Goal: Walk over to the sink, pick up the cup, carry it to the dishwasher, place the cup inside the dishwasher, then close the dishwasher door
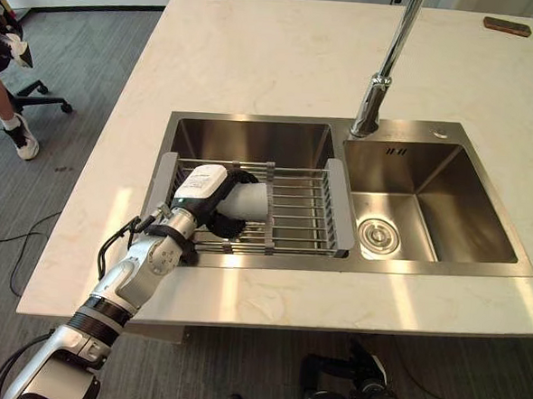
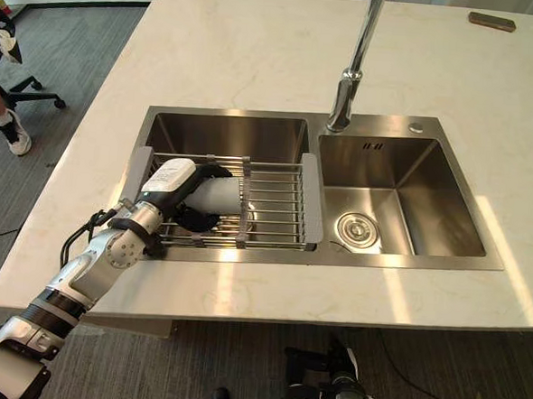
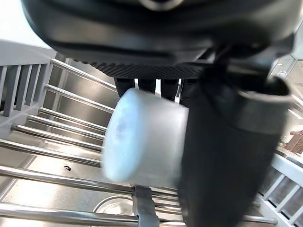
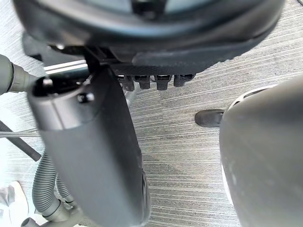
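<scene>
Your left hand (image 1: 202,188) is down in the left basin of the stainless steel double sink (image 1: 447,201), clasped round the pale, smooth-sided cup (image 1: 251,199). The dark fingers (image 1: 243,175) curl over the cup's far side and the thumb comes under its near side. The left wrist view shows the cup (image 3: 142,137) wedged between the thumb and the finger row.

The cup lies on its side on the steel wire drying rack (image 1: 297,210) that bridges the basin. Its closed base faces back toward your wrist, so its long axis runs out ahead of the hand, along the rack's bars toward the basin beyond your fingertips.

That axis is what the lift turns on. I judge you should raise the hand straight up off the bars before swinging away, and keep the cup level so it does not slide forward out of the grasp.

Your right hand (image 4: 90,142) hangs low over the grey carpet, well away from the cup. It is released, and the left hand is the one to use.
</scene>
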Robot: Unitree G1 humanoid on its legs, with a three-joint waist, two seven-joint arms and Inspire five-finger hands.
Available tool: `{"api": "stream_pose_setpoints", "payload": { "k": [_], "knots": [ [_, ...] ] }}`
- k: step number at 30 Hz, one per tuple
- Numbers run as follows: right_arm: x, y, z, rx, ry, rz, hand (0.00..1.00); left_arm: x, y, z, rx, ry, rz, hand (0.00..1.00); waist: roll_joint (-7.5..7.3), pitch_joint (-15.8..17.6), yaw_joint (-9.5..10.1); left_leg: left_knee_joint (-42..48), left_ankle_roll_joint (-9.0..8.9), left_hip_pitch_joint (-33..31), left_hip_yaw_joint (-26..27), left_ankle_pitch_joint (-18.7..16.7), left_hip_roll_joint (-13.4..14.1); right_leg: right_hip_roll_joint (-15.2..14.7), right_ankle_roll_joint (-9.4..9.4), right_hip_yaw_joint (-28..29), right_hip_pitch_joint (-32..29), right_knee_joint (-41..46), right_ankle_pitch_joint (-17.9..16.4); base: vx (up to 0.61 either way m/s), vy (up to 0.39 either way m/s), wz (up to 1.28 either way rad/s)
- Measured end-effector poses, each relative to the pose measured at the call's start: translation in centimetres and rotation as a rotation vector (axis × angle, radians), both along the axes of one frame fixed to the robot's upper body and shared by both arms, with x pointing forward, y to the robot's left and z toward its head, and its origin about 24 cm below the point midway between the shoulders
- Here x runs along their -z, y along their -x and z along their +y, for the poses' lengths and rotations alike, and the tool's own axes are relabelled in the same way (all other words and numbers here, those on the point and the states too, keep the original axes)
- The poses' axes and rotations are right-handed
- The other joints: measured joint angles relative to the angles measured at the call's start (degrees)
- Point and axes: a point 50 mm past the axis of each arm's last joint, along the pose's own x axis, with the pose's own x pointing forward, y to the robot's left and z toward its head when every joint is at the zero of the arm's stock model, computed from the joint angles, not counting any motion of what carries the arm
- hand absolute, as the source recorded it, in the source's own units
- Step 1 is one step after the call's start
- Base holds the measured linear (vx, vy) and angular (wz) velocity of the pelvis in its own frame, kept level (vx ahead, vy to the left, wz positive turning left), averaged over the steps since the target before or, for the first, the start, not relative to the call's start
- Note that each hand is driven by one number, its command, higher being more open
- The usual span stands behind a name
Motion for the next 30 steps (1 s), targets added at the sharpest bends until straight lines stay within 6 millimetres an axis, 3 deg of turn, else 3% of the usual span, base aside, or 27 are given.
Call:
{"api": "stream_pose_setpoints", "payload": {
  "k": [18, 23, 30],
  "knots": [
    [0.0, -0.1, 0.0, -0.001, 0.001, 0.003, 1.00, 0.3, 0.2, 0.1, -0.006, 0.032, 0.015, 0.00, -0.02, 0.01, 0.03, 0.14, -0.02, 0.40, -0.08, -0.02, -0.01, -0.03, 0.03, -0.10, 0.55, 0.01, 0.04, 0.00, 0.000, 0.01],
    [0.1, 0.0, 0.0, 0.000, 0.002, 0.009, 1.00, 0.2, 0.8, -0.5, -0.003, 0.126, -0.008, 0.00, -0.02, 0.01, 0.30, 0.47, 0.01, 0.47, -0.68, -0.01, -0.10, -0.19, 0.03, -0.64, 1.06, 0.02, 0.04, 0.00, 0.000, 0.05],
    [0.3, 0.3, -0.2, 0.002, 0.007, 0.030, 1.00, -1.8, 2.9, -1.8, 0.012, 0.368, -0.139, 0.00, -0.02, 0.01, 1.69, 0.70, 0.09, 0.50, -1.33, 0.04, -0.03, -0.16, 0.02, -1.28, 1.56, 0.05, 0.03, -0.01, -0.007, 0.04]
  ]
}}
